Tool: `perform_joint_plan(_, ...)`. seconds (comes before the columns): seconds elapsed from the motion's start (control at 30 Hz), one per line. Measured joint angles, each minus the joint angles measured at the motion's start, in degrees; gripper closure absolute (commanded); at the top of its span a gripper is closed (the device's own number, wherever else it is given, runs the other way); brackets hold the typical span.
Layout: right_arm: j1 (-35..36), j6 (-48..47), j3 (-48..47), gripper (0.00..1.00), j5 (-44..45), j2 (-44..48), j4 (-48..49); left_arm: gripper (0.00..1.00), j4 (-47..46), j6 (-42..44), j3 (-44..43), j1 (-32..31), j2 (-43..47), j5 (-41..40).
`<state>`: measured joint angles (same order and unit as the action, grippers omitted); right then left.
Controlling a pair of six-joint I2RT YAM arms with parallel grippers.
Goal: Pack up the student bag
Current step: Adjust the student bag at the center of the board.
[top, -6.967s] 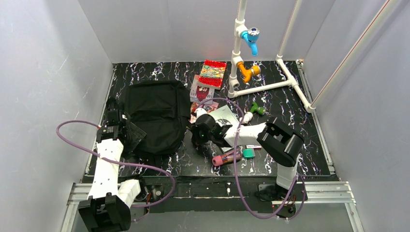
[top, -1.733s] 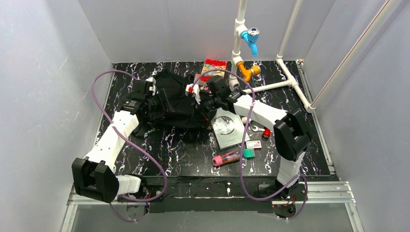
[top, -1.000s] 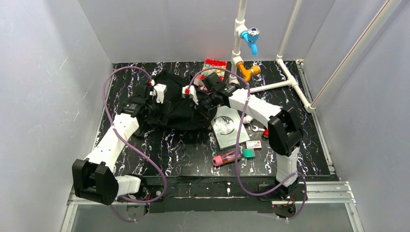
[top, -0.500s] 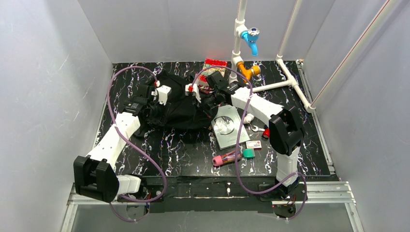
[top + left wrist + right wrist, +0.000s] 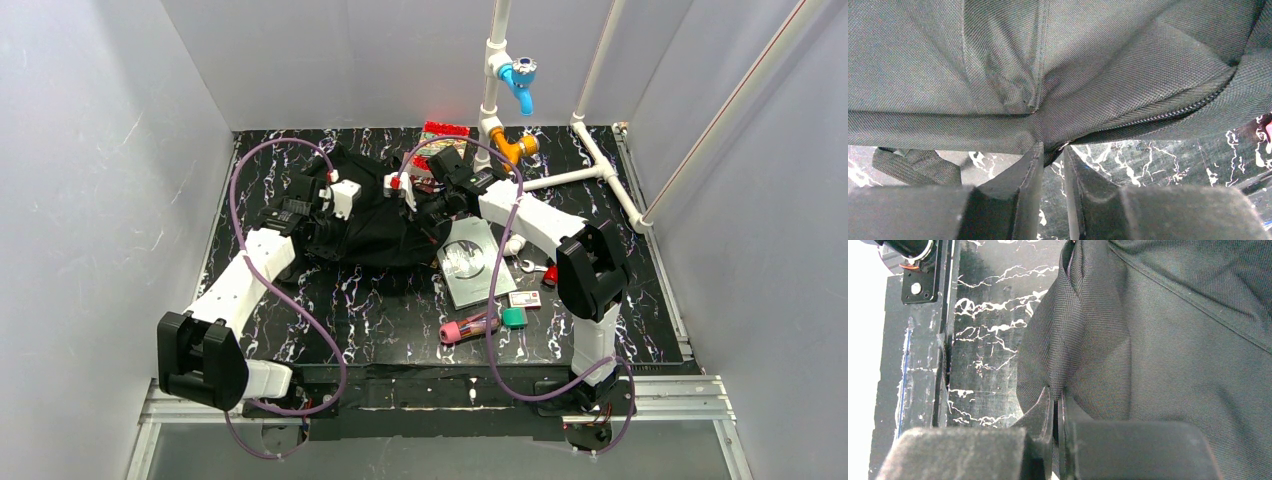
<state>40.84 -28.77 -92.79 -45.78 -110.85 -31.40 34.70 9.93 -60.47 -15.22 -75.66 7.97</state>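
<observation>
Bag (image 5: 372,218) bunched, held at both sides. Left gripper (image 5: 1053,149) clamped on its zipper pull, left side; right gripper (image 5: 1055,399) clamped on a fabric fold, right side.

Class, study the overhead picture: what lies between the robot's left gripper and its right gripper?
The student bag: its bunched black fabric spans from the left gripper to the right gripper, both pinching it. The top view shows this.

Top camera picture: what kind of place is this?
Probably a robot test booth: plain grey walls box in a marbled table, two robot arms are bolted at its edge, and white practice pipes stand behind.
</observation>
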Motion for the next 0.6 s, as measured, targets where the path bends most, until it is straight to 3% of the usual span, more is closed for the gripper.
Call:
perform_joint_plan(0.13, 0.0, 0.1, 0.0, 0.99, 0.0, 0.0, 0.0, 0.72, 0.0, 0.1, 0.0, -0.4, -0.1, -0.1)
perform_joint_plan(0.37, -0.2, 0.1, 0.0, 0.99, 0.2, 0.0, 0.0, 0.73, 0.3, -1.1, 0.0, -1.1, -1.3, -0.9)
perform_joint_plan(0.6, -0.4, 0.7, 0.0, 0.99, 0.2, 0.0, 0.4, 0.98, 0.3, -2.3, 0.1, -1.9, -1.7, -2.3)
